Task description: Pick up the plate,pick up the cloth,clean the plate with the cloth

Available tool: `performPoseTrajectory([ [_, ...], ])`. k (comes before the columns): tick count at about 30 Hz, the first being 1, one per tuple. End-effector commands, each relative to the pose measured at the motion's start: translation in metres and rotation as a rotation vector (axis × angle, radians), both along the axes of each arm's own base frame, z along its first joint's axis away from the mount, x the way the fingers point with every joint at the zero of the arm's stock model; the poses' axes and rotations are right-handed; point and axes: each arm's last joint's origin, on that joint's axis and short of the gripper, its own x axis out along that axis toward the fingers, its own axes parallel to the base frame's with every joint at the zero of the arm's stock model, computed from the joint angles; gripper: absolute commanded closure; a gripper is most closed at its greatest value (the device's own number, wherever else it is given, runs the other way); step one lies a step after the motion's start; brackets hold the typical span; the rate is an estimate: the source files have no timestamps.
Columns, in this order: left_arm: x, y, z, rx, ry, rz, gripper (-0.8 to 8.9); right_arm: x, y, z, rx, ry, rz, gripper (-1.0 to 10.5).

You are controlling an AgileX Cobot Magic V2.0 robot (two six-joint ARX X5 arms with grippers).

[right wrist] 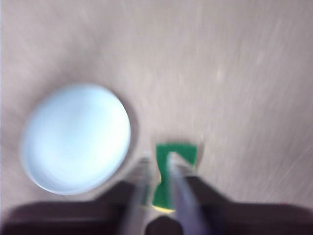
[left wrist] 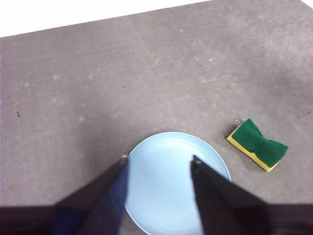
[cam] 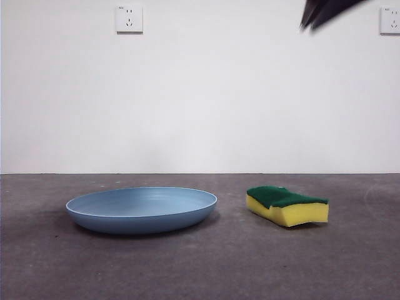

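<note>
The light-blue plate (cam: 142, 209) lies flat on the grey table, left of centre. The cloth, a yellow sponge with a green top (cam: 287, 205), lies to its right, apart from it. My left gripper (left wrist: 159, 159) is open and empty, high above the plate (left wrist: 171, 181), with the sponge (left wrist: 257, 145) off to one side. My right gripper (right wrist: 157, 157) is high above the sponge (right wrist: 176, 152). Its jaws stand a little apart and hold nothing, and this view is blurred. The plate (right wrist: 76, 137) shows beside it. A black gripper tip (cam: 325, 11) shows at the front view's top right.
The grey table (cam: 200, 269) ends at a white wall with two sockets (cam: 129, 19). Nothing else stands on the table.
</note>
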Motion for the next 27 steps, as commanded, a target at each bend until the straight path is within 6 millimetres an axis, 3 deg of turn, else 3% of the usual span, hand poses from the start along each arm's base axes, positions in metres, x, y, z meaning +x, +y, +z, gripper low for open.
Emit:
performPoseTrajectory([
  [1, -0.004, 0.001, 0.003, 0.001, -0.036, -0.010, 8.21, -0.020, -0.009, 0.016, 0.016, -0.081, 0.016, 9.6],
  [4, -0.024, 0.010, 0.015, 0.001, -0.126, -0.002, 8.21, -0.045, -0.019, 0.032, 0.046, -0.166, 0.023, 9.6],
  [7, -0.049, 0.019, 0.020, -0.011, -0.241, 0.026, 8.21, -0.066, -0.025, 0.031, 0.070, -0.227, 0.033, 9.6],
  [12, -0.070, 0.026, -0.011, -0.028, -0.281, 0.017, 8.21, -0.082, -0.030, 0.012, 0.111, -0.317, 0.022, 9.6],
  [19, -0.091, 0.034, -0.066, -0.101, -0.400, 0.021, 8.21, -0.102, -0.031, -0.038, 0.113, -0.382, -0.003, 9.6],
  [27, -0.097, 0.037, -0.072, -0.120, -0.424, 0.026, 8.17, -0.103, -0.032, -0.044, 0.106, -0.365, 0.006, 9.6],
])
